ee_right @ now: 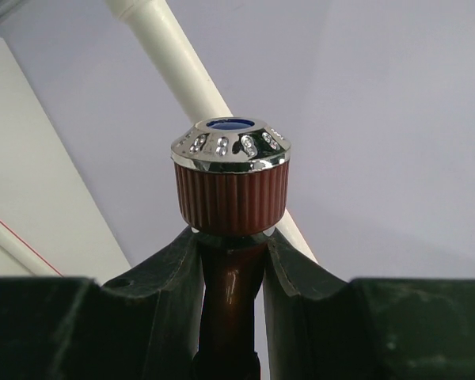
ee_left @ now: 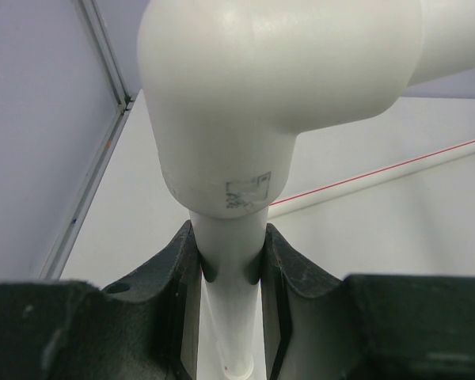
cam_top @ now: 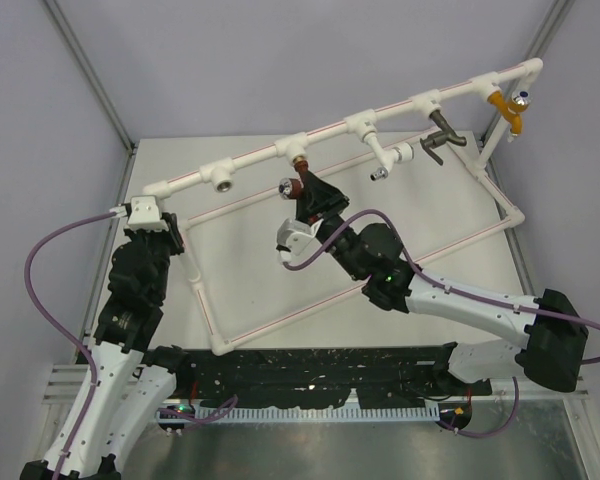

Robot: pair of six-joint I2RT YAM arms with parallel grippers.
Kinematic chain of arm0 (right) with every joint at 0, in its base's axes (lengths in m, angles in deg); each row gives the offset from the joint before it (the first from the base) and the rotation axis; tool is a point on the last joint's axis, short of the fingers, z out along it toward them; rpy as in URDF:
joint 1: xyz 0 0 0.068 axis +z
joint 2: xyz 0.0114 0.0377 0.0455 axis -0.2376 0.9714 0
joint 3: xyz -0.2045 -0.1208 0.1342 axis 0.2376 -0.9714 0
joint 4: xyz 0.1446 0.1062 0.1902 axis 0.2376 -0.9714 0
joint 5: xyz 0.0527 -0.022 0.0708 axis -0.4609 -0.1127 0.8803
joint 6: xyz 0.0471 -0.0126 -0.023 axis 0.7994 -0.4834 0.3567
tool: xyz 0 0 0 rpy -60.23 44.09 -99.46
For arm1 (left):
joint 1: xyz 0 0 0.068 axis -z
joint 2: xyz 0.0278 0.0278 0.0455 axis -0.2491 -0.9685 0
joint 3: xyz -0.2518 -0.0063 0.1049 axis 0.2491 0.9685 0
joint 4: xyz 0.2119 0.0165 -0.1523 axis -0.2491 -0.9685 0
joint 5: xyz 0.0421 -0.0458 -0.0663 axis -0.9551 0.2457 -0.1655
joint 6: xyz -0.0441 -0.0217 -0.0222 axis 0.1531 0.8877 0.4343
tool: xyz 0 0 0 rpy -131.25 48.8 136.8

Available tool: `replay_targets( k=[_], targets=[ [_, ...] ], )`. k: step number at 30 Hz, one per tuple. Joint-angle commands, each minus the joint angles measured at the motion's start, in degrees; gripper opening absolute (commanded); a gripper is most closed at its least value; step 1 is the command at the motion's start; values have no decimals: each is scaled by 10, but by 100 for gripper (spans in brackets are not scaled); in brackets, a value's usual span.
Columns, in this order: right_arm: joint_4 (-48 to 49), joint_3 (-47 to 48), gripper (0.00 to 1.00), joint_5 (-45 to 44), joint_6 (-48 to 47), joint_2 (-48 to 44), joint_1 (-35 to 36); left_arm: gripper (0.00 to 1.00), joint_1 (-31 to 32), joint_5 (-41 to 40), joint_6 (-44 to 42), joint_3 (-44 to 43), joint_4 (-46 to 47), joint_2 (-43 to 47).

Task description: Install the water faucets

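The reddish-brown faucet (cam_top: pixel 297 184) has a ribbed dark-red knob with a chrome cap (ee_right: pixel 230 176). My right gripper (cam_top: pixel 308 197) is shut on its body just below the knob, and holds it with its brass threaded end up at the tee outlet (cam_top: pixel 298 158) of the white pipe frame (cam_top: pixel 280 150). Whether the thread is inside the outlet I cannot tell. My left gripper (cam_top: pixel 148 228) is shut on the frame's upright pipe (ee_left: pixel 231 261) just under the corner elbow (ee_left: pixel 277 87) at the frame's left end.
A dark bronze-grey lever tap (cam_top: pixel 442 138) and an orange tap with a blue knob (cam_top: pixel 510 108) hang from the frame's right end. An open outlet shows on the frame, at left (cam_top: pixel 223 182). Metal posts stand at the table's back corners.
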Motion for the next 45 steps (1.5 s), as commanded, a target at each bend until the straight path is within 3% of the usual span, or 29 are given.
replay_targets(
  k=[1, 8, 16, 30, 37, 45],
  targets=[
    [-64, 23, 5, -9, 109, 6, -24, 0, 15, 49, -16, 20, -102, 2],
    [-35, 17, 5, -60, 243, 22, -25, 0, 15, 52, -14, 20, -103, 5],
    [80, -32, 5, -114, 538, 14, -28, 0, 16, 50, -12, 21, -102, 21],
    [154, -72, 5, -216, 882, 26, -28, 0, 49, 36, -10, 24, -101, 40],
    [75, -54, 5, -221, 1104, 3, -28, 0, 54, 49, 21, 13, -120, 50],
    [15, -53, 5, -212, 1327, -3, -27, 0, 59, 115, 62, 11, -140, 59]
  ],
)
